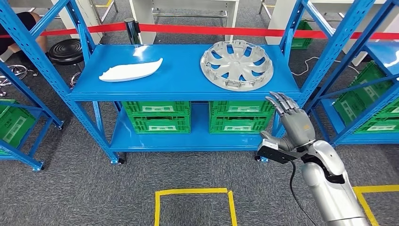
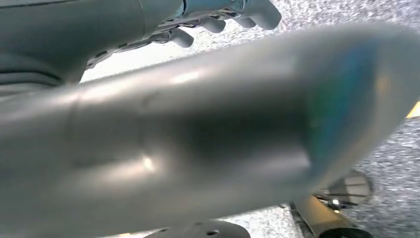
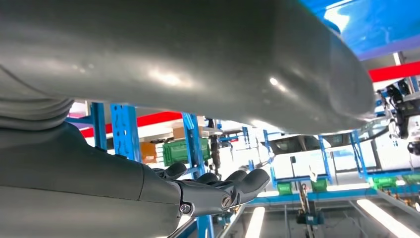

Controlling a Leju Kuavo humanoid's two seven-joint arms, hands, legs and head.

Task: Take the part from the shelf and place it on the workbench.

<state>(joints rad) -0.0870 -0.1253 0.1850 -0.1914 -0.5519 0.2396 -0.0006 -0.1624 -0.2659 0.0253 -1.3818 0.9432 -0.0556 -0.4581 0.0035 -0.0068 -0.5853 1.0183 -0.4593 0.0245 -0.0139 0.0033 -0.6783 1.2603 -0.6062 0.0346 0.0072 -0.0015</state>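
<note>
Yellow floor tape (image 1: 193, 192) is seen nearest, at six o'clock on grey carpet. At four o'clock the right hand (image 1: 292, 123) is raised on its silver arm, fingers (image 1: 281, 102) stretched out and apart, nothing held, just short of the blue shelf (image 1: 179, 89) front edge. The left hand (image 2: 208, 22) is glimpsed in its wrist view with fingers stretched open over carpet; whether anything is held cannot be told. Green crates (image 1: 159, 116) are stored on the lower deck. On the top deck a silver wheel cover (image 1: 236, 64) lies flat at one o'clock, and a white curved part (image 1: 130, 71) at eleven o'clock, well apart. A red barrier band (image 1: 263, 31) is stretched behind.
</note>
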